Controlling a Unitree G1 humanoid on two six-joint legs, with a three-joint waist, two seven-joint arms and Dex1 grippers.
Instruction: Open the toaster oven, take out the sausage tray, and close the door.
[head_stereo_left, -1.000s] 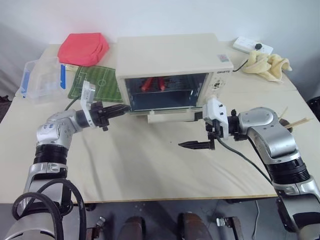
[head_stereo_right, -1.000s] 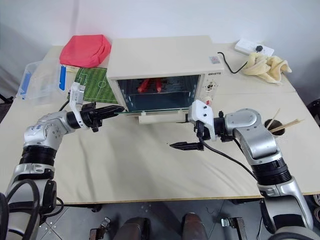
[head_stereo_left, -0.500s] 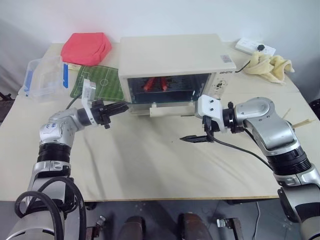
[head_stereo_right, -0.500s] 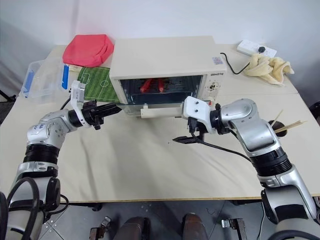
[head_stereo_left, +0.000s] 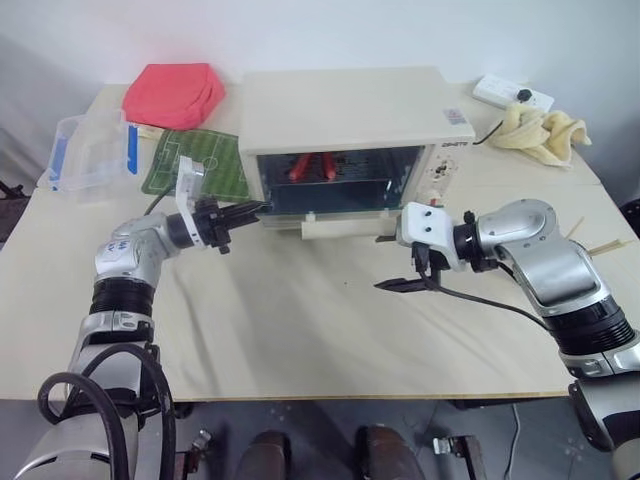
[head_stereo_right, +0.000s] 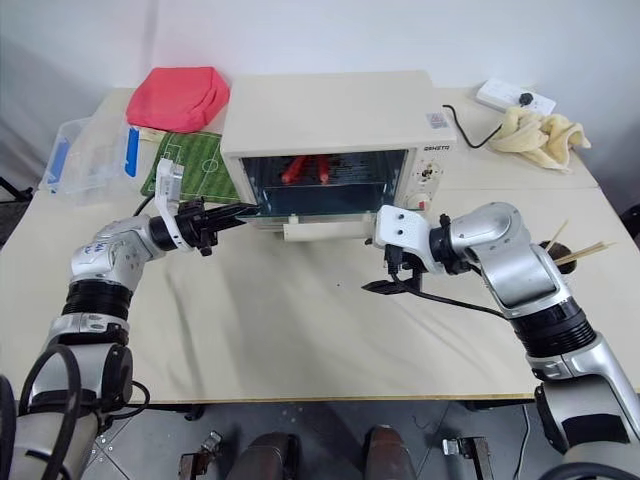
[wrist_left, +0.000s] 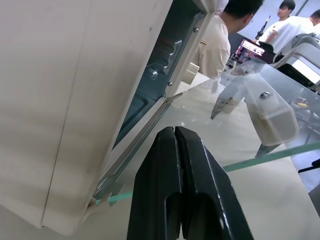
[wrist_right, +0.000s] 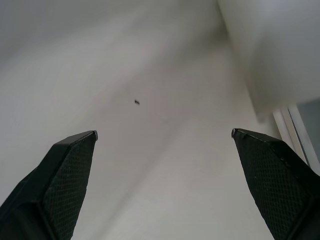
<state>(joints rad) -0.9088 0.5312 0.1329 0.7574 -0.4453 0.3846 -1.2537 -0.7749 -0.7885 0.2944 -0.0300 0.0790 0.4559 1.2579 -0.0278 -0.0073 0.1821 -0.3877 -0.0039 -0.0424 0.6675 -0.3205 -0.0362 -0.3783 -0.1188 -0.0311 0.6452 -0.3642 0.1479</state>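
Observation:
The cream-white toaster oven (head_stereo_left: 340, 105) stands at the back of the table. Its glass door (head_stereo_left: 325, 203) hangs open, the bar handle (head_stereo_left: 340, 229) toward me. Inside, red sausages (head_stereo_left: 312, 166) lie at the back; I cannot make out the sausage tray under them. My left gripper (head_stereo_left: 252, 209) is shut, empty, its tip against the door's left edge; the left wrist view shows the shut fingers (wrist_left: 192, 165) over the glass pane (wrist_left: 240, 150). In front of the oven's right side my right gripper (head_stereo_left: 392, 285) is open above the table, its fingers (wrist_right: 70, 165) wide apart and holding nothing.
On the left lie a clear plastic box with blue clips (head_stereo_left: 85, 155), a red pouch (head_stereo_left: 170, 95) and a green football mat (head_stereo_left: 195, 165). A power strip (head_stereo_left: 510, 93) and a cream cloth (head_stereo_left: 540, 130) sit back right, wooden sticks (head_stereo_left: 600, 243) by the right edge.
My right gripper has shifted a little to the right and tipped further down toward the table. The left gripper has stayed shut at the door's left edge.

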